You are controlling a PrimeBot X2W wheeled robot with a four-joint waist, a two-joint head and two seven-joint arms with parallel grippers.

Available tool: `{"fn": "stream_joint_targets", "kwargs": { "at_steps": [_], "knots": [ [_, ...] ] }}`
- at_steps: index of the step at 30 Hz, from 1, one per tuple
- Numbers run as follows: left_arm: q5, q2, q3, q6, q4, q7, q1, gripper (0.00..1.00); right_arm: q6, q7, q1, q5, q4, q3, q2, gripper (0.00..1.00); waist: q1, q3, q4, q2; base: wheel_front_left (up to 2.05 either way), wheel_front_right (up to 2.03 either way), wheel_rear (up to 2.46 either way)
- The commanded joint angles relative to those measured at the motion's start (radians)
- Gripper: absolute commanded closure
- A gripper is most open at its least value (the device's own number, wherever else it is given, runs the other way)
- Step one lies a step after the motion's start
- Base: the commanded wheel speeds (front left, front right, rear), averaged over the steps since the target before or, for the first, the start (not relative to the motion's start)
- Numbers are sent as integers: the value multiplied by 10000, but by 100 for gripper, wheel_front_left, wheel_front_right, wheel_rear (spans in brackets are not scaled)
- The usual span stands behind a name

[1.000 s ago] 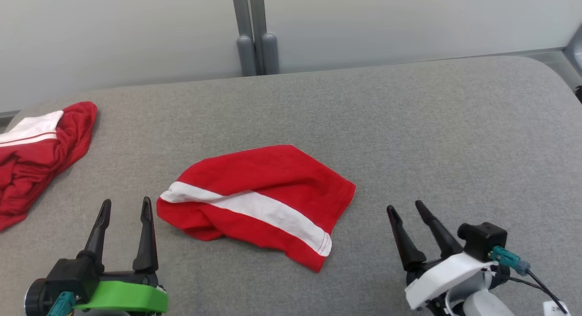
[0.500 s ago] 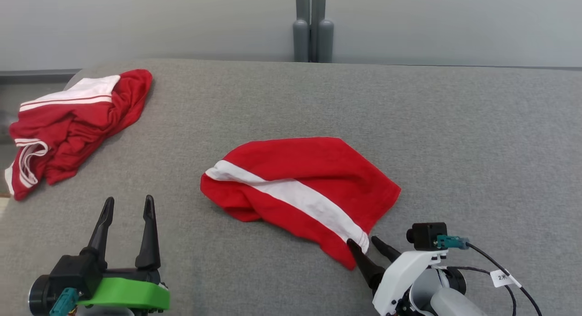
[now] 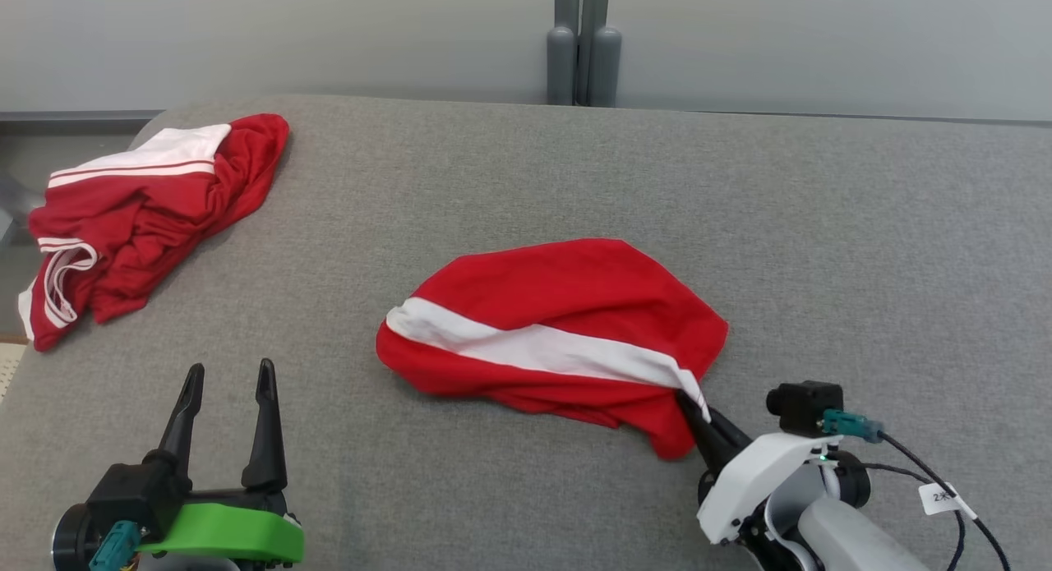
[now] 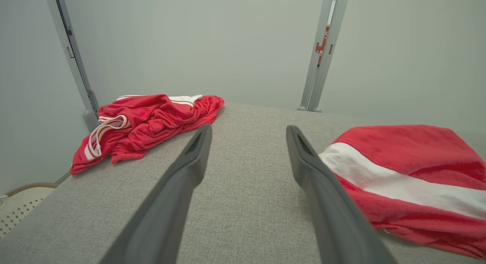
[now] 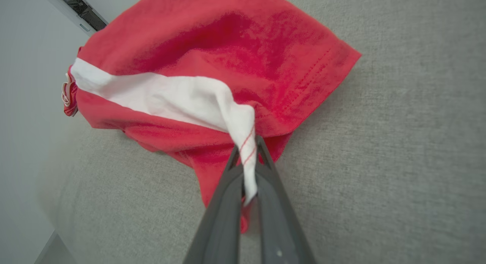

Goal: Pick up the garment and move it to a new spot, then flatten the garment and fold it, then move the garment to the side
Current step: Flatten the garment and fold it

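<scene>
Red garment (image 3: 559,324): a jersey-like piece with a white band, lying crumpled near the middle of the grey fabric-covered table (image 3: 822,226). Its near right corner is drawn to a point.
Right end effector (image 3: 697,408): fingers (image 5: 224,211) pressed together on that white-banded hem corner, pinching it. The right wrist view shows the white strip running between them.
Left end effector (image 3: 228,370): fingers spread, holding nothing, apart from the garment to its right.
Change: a second ago the right fingers stood spread and clear of the cloth; half a second ago they were at the corner. Now they have closed and the corner is pulled towards them.
Meaning: the grasp looks made, so the lift to a new spot seems ready to begin. Flattening and folding remain.
Other cloth: a second red-and-white heap (image 3: 148,209) at the table's far left, well apart.
Writing: a small white tag (image 3: 941,499) on the right arm's cable bears a "2" and a mark too small to read. No brand shows on the garment.
</scene>
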Motion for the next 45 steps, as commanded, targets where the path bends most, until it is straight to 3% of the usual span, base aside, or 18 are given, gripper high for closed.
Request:
{"fn": "stream_joint_targets", "kwargs": {
  "at_steps": [1, 10, 12, 14, 15, 20, 28, 39, 45],
  "knots": [
    [136, -4, 47, -56, 20, -3, -104, 0, -3, -157, -153, -102, -90, -119, -185, 100, 0, -3, -221, 0, 0, 0, 0],
    [193, -134, -110, -260, 295, -3, -286, 0, -5, -114, -345, -581, -406, -1148, -1483, 100, 0, 191, -762, 0, 0, 0, 0],
    [197, -147, -170, -310, 383, -3, -361, 0, -5, 24, -306, -732, -294, -1266, -1679, 91, 0, 217, -800, 0, 0, 0, 0],
    [210, -163, -195, -345, 464, -3, -436, 0, -5, 158, -272, -777, -207, -1326, -1685, 60, 0, 225, -822, 0, 0, 0, 0],
    [179, -176, -201, -347, 509, -3, -440, 0, -5, 248, -234, -815, -177, -1277, -1663, 0, 0, 225, -834, 0, 0, 0, 0],
    [160, -191, -131, -382, 613, -2, -394, 0, -6, 126, -107, -1342, 83, -1504, -1746, 0, 0, 89, -914, 0, 0, 0, 0],
    [224, -206, 210, -282, 390, -3, -22, 0, -6, -746, 296, -2457, -106, -2914, -1721, 0, 0, -458, -1143, 0, 0, 0, 0],
    [63, -551, 507, -352, -398, -2, 721, 0, -6, -1091, 1760, -3262, -3808, -4827, -60, 0, 0, -969, -1456, 0, 0, 0, 0],
    [232, -651, 231, -469, -280, -3, 852, 0, -5, -1097, 2419, -3600, -4292, -4844, 179, 0, 0, -1012, -1465, 0, 0, 0, 0]
  ]
}}
